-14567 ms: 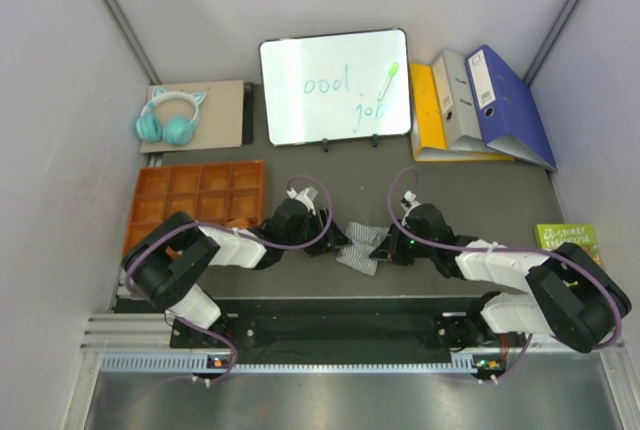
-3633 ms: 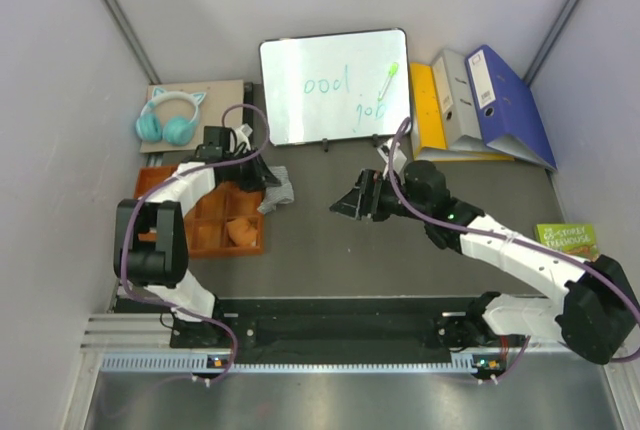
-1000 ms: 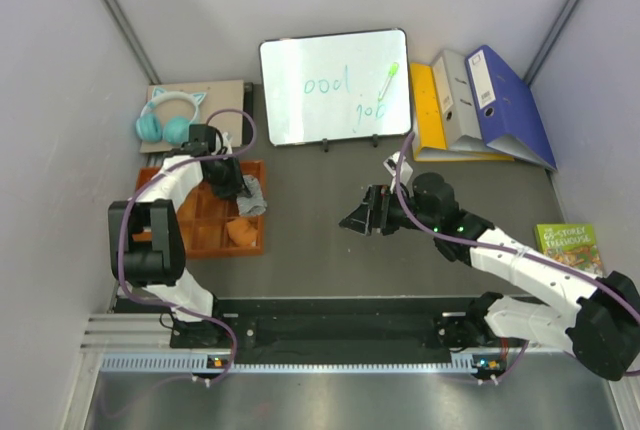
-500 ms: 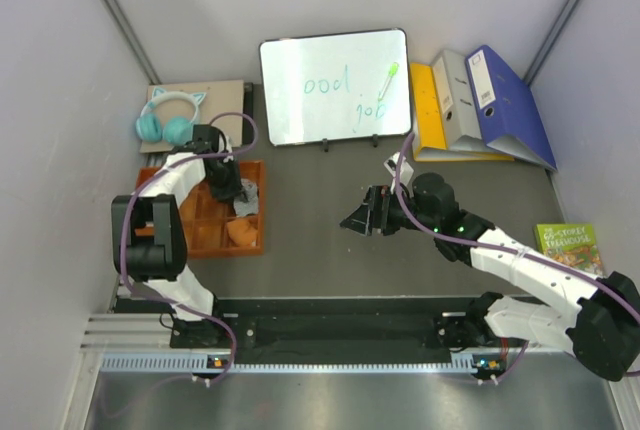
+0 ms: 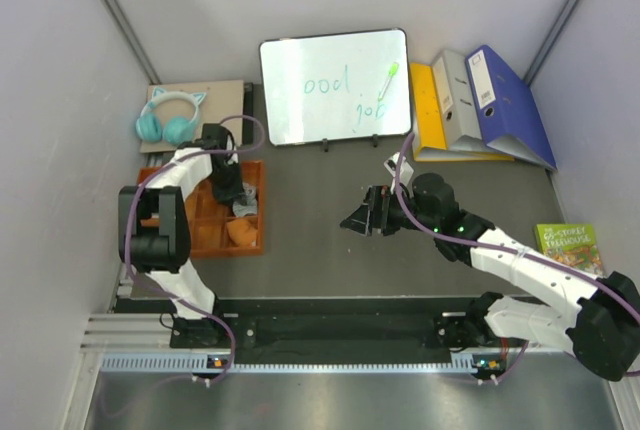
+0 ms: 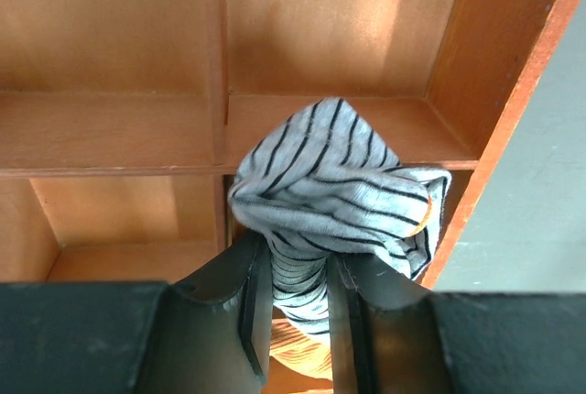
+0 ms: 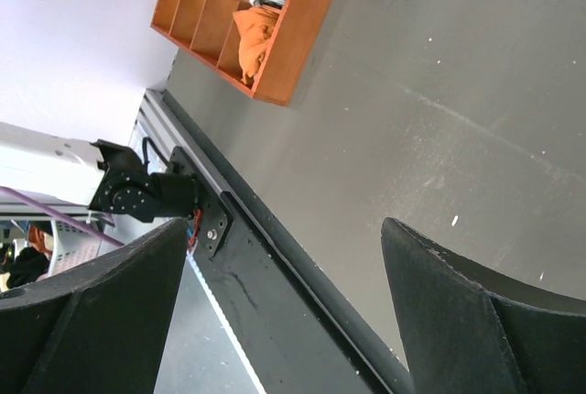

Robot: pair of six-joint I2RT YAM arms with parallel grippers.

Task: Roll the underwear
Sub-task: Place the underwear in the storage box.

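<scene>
Boxers [image 6: 330, 183], earlier beside the tray [image 6: 494, 128], now lie in it; left wrist view alone shows left pincer [image 6: 293, 302] clamping them. Right pincer [image 7: 275, 266] gapes above grey table [image 7: 439, 92].

The briefs [image 5: 238, 233] lie in the tray's [image 5: 207, 222] near right compartment, the boxer shorts [image 5: 244, 208] just behind them; headphones [image 5: 168, 120] sit behind the tray.

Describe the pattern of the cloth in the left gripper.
Boxer shorts: light grey, thin dark stripes; clearest in left wrist view.
</scene>
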